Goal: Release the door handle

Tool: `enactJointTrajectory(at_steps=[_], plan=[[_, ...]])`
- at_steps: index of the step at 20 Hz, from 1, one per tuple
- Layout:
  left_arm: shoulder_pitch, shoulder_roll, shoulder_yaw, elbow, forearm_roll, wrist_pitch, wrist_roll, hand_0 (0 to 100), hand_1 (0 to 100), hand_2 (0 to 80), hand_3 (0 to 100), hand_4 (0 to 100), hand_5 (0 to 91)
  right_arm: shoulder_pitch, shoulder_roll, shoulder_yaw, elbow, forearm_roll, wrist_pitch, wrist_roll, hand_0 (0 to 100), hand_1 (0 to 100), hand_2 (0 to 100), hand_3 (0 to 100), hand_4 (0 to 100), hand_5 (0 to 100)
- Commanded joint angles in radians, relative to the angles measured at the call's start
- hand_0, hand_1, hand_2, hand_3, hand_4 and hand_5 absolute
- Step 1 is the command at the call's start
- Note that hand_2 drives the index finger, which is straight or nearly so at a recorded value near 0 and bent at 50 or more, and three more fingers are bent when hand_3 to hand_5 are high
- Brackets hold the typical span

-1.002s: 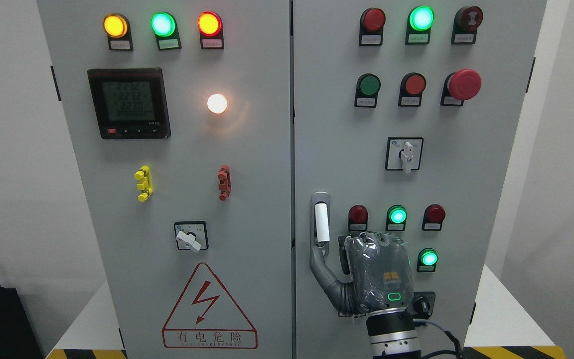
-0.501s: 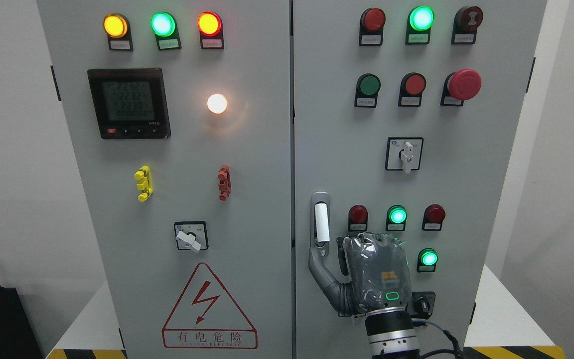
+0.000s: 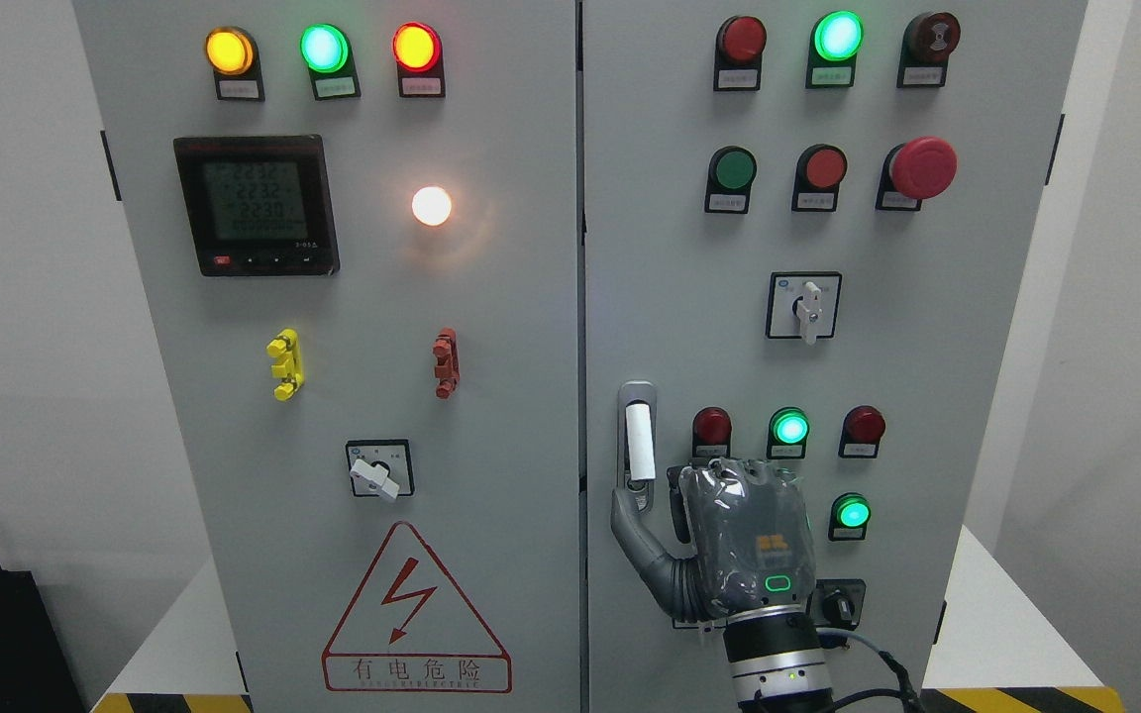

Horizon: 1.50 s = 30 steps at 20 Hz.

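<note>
The door handle (image 3: 638, 439) is a white upright lever in a metal plate at the left edge of the right cabinet door (image 3: 689, 297), which stands closed. My right hand (image 3: 674, 492) is just below and to the right of it, its back toward the camera, under a clear cover. Its thumb (image 3: 630, 520) sticks out to the left with its tip at the lower end of the handle plate. The other fingers point at the panel beside the handle and hold nothing. The left arm does not show.
Around the hand, the right door carries indicator lamps (image 3: 788, 428), a rotary switch (image 3: 806, 307) and a red mushroom button (image 3: 922, 166). The left door (image 3: 491, 396) has a meter, lamps and a warning triangle. White wall flanks the cabinet.
My right hand has drifted slightly to the left, its thumb tip now a little closer to the handle's lower end. The handle and door have not moved.
</note>
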Motion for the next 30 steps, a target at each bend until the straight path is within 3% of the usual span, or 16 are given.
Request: enactJointTrajectory(at_steps=[1, 15, 30], plan=[[0.0, 0.0, -0.014, 0.02, 0.0, 0.0, -0.001, 12, 39, 0.0, 0, 0, 0.0, -0.005, 0.0, 0.001, 0.01, 0.0, 0.0, 0.001, 45, 12, 100, 100, 100, 97], [0.0, 0.0, -0.014, 0.02, 0.0, 0.0, -0.001, 12, 39, 0.0, 0, 0, 0.0, -0.023, 0.001, 0.001, 0.025, -0.002, 0.019, 0.002, 46, 14, 100, 100, 100, 97], [0.0, 0.0, -0.014, 0.02, 0.0, 0.0, -0.001, 12, 39, 0.0, 0, 0, 0.0, -0.022, 0.0, 0.001, 0.024, -0.003, 0.022, -0.007, 61, 13, 100, 100, 100, 97]])
